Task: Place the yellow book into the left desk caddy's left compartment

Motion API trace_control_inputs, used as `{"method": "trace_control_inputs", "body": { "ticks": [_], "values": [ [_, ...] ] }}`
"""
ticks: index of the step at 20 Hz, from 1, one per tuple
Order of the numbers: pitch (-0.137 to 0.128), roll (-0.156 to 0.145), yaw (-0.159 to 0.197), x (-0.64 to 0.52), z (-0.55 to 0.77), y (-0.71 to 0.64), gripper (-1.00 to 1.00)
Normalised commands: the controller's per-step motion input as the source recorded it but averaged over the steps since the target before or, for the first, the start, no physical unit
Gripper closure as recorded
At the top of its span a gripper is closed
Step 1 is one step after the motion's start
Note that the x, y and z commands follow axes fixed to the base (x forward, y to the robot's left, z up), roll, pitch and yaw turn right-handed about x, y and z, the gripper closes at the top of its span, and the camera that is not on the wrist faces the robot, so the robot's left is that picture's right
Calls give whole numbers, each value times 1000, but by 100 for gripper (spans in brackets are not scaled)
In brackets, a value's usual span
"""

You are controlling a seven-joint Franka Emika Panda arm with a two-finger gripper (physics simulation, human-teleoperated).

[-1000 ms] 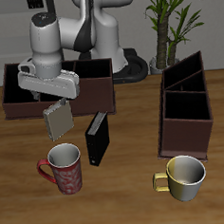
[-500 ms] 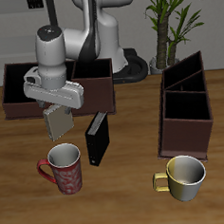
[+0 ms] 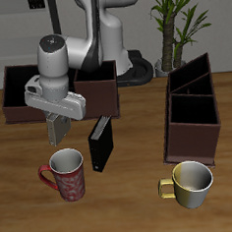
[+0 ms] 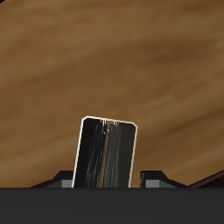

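1. The gripper (image 3: 58,121) hangs over the table (image 3: 134,200) in the upper left of the exterior frame, and its jaws are closing on the book (image 3: 59,125), which still stands on the table.

2. In the wrist view the book (image 4: 107,154) stands between the 2 fingers (image 4: 63,179), its edge toward the camera, with the table right under it. I think it has not been lifted yet.

3. The caddy (image 3: 191,110) for this task is at the left side of the exterior frame, just behind the book and the arm. Its compartments look empty, so most of the task is not yet done.

4. Just below the book in the frame stands a red mug (image 3: 65,174), and beside it a black book (image 3: 99,144) stands upright. Behind the arm is the long low target caddy (image 3: 62,88). A yellow mug (image 3: 189,183) is in the lower right, in front of the other caddy.

5. Compared with 1 second ago, the gripper turned: the book was standing on the table then, now it still stands there, turned a little and partly hidden under the hand. The arm also shifted a little toward the frame's right. The mugs and the black book did not move.
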Motion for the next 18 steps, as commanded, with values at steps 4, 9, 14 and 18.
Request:
{"method": "trace_control_inputs", "body": {
  "ticks": [4,9,14,18],
  "values": [
    [-7,-3,-16,-12,19,-76,100],
    [-51,27,41,49,264,96,100],
    [-48,14,23,163,463,196,100],
    [-49,29,24,111,527,243,100]
  ]
}}
